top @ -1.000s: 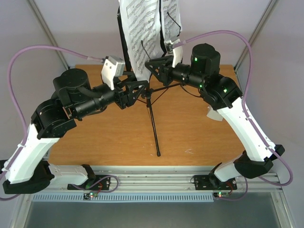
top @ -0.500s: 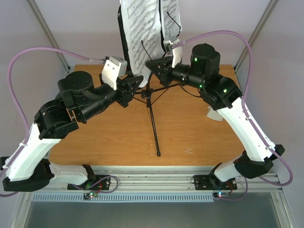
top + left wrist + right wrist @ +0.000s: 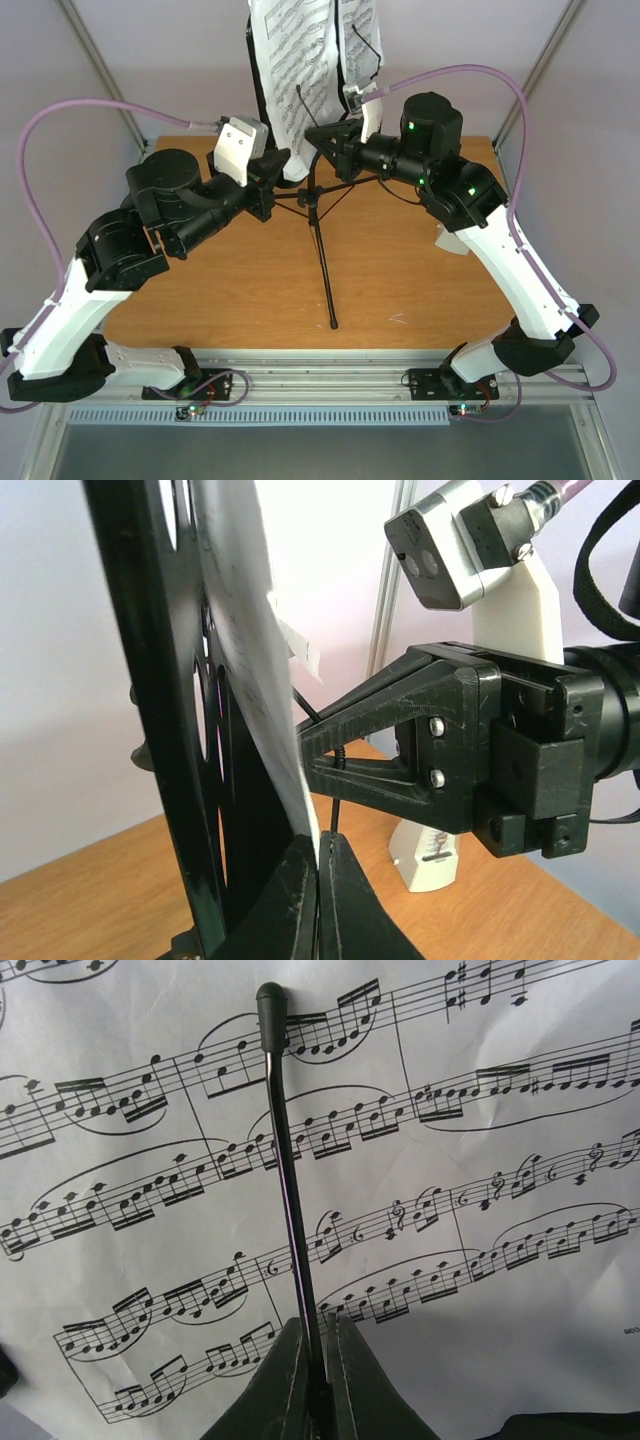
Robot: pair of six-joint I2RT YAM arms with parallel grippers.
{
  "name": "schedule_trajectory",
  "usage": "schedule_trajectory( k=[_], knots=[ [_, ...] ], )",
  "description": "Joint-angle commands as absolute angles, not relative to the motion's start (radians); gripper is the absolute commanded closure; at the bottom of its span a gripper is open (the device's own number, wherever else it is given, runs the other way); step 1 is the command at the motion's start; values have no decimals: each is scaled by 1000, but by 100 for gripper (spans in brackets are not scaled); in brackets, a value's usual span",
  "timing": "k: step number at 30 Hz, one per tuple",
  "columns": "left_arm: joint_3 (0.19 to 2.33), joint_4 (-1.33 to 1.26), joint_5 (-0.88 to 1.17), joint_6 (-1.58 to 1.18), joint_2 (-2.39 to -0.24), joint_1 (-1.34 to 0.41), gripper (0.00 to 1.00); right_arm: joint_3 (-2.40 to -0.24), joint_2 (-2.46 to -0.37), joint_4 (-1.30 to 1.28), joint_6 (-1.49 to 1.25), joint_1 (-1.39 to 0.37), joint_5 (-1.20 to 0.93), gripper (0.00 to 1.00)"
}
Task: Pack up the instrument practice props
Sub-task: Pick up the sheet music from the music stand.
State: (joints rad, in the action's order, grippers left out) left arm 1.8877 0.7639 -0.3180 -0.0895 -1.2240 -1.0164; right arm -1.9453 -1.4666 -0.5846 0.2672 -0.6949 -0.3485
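Both grippers (image 3: 318, 890) (image 3: 320, 1370) seemingly tight on stand (image 3: 322, 250)

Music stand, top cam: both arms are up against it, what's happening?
Packing up is at its first step. The left gripper has its fingers shut on the lower edge of the sheet-music page. The right gripper is shut on the thin black page-retainer wire that lies across the front of the page. The tripod music stand is upright at the far middle of the table, with the pages on its desk. The metronome stands untouched on the table behind the right arm.
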Motion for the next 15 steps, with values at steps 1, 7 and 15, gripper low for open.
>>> schedule_trajectory(
  k=[1, 7, 15],
  knots=[
    [1891, 704, -347, -74, -1229, -1022, 99, -1930, -1459, -572, 288, -691, -321, 95],
    [1885, 699, -346, -65, -1207, -1022, 100, -1919, -1457, -572, 285, -690, -304, 99],
    [1887, 721, -308, -64, -1170, -1022, 100, -1912, -1461, -568, 279, -691, -277, 99]
  ],
)
